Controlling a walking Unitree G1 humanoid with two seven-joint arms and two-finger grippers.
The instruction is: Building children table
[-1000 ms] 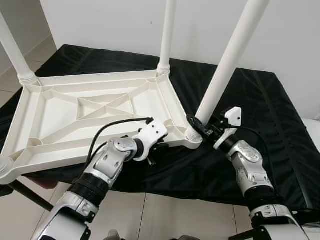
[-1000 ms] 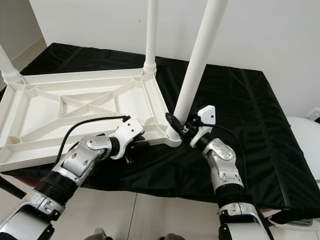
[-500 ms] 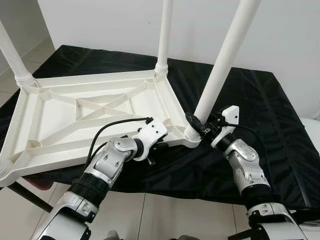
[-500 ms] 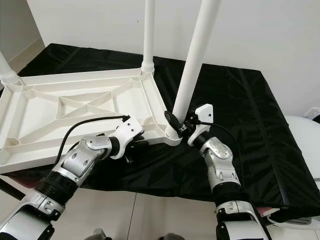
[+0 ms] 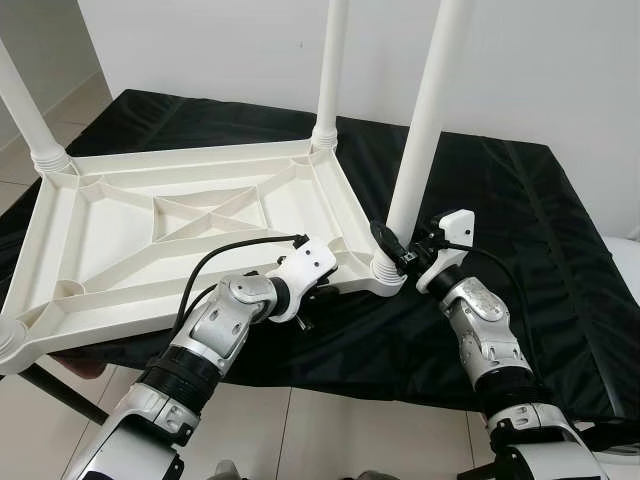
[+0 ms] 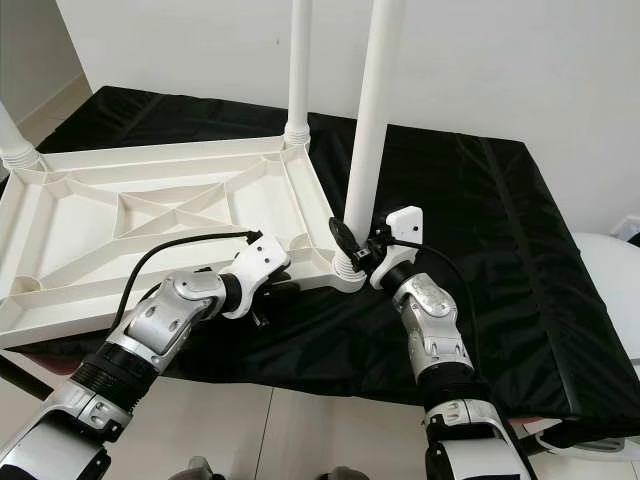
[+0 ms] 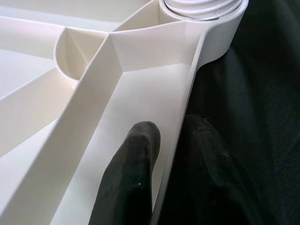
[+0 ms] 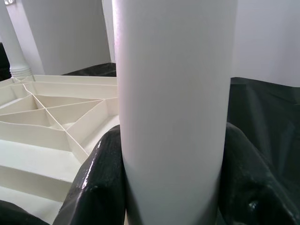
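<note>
Upturned white ribbed plastic table top [image 5: 180, 225] on a black cloth-covered surface [image 5: 520, 200].
Right gripper [image 8: 171, 187] clamps the white round leg [image 5: 420, 130] seated in the near corner socket [image 5: 385, 272]; left gripper [image 7: 164, 154] pinches the top's rim.

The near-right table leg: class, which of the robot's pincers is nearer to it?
Right. The right pincer is shut around the near-right leg just above its socket. The left pincer clamps the tabletop rim beside that corner, apart from the leg.

left end effector [image 7: 164, 154] — clamped | right end effector [image 8: 173, 154] — clamped
</note>
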